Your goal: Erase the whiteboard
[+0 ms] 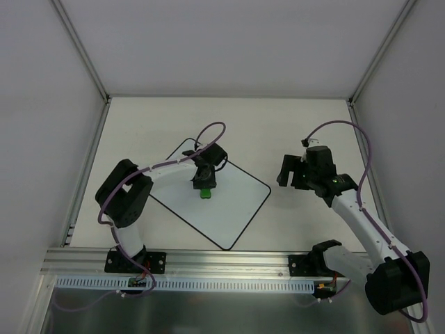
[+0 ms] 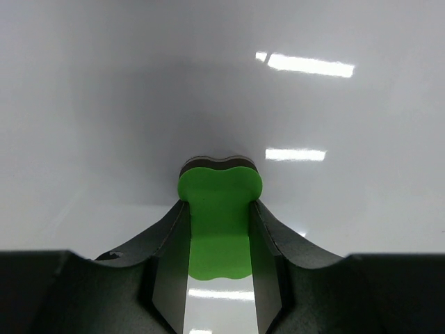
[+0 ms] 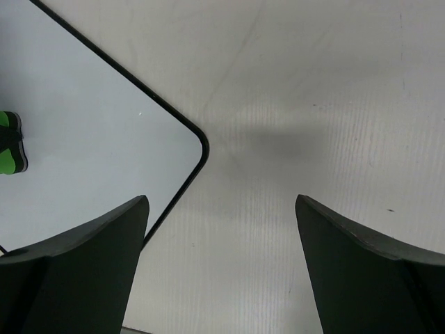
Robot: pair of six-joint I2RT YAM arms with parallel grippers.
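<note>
The whiteboard (image 1: 222,209) lies tilted in the middle of the table, white with a thin black edge; I see no marks on it. My left gripper (image 1: 204,186) is shut on the green eraser (image 1: 205,194) and holds it down against the board near its centre. In the left wrist view the eraser (image 2: 219,216) sits between my two fingers, over the glossy board (image 2: 139,104). My right gripper (image 1: 290,174) is open and empty, over bare table just right of the board's right corner (image 3: 198,139). The eraser also shows in the right wrist view (image 3: 10,142).
The white table (image 1: 306,125) is enclosed by white walls with metal frame posts. A metal rail (image 1: 208,268) with the arm bases runs along the near edge. Purple cables loop above both arms.
</note>
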